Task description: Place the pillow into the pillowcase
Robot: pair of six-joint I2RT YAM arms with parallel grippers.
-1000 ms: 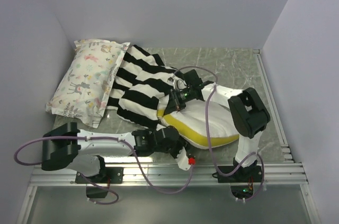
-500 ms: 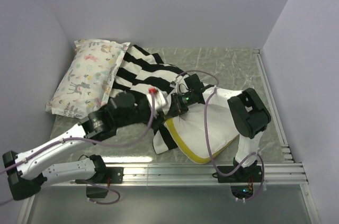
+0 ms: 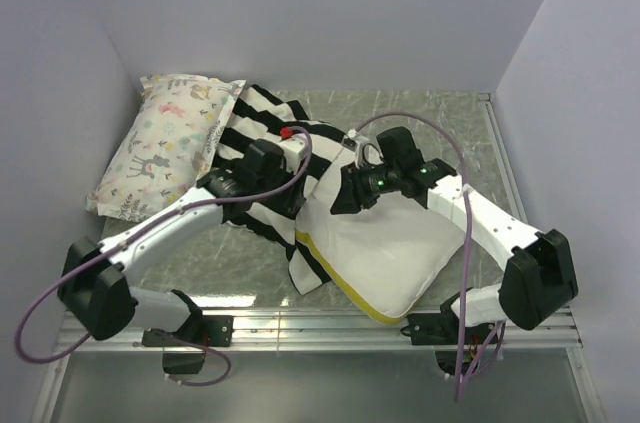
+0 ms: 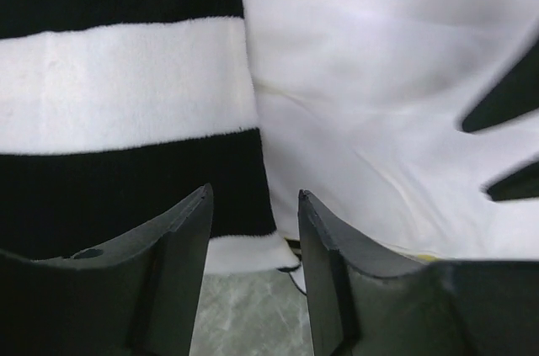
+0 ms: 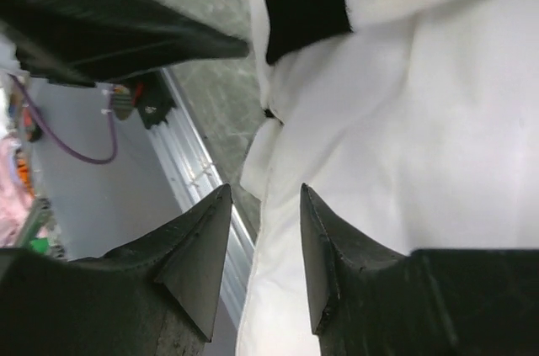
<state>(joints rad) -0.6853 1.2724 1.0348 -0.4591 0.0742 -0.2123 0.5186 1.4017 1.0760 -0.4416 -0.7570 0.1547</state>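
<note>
Top view: pillow [image 3: 385,243] lies on the table [image 3: 450,123] centre-right, mostly outside the pillowcase [image 3: 265,128]. Only its far-left end meets the striped mouth. The yellow band [image 3: 335,278] runs along its near-left edge, and the near corner reaches the aluminium rail [image 3: 300,321].

A striped flap sticks out beside the pillow's near-left edge. The printed pillow [image 3: 165,148] sits against the left wall, touching the pillowcase. Bare marble shows to the far right and near left.

Left wrist view: left gripper [image 4: 253,230] has its fingers spread with nothing between them, poised over the seam where stripes meet white fabric.

Right wrist view: right gripper [image 5: 265,247] is also parted, over the pillow's edge. Fabric contact with the fingertips cannot be told. This view also shows the underside gap beside the rail.
</note>
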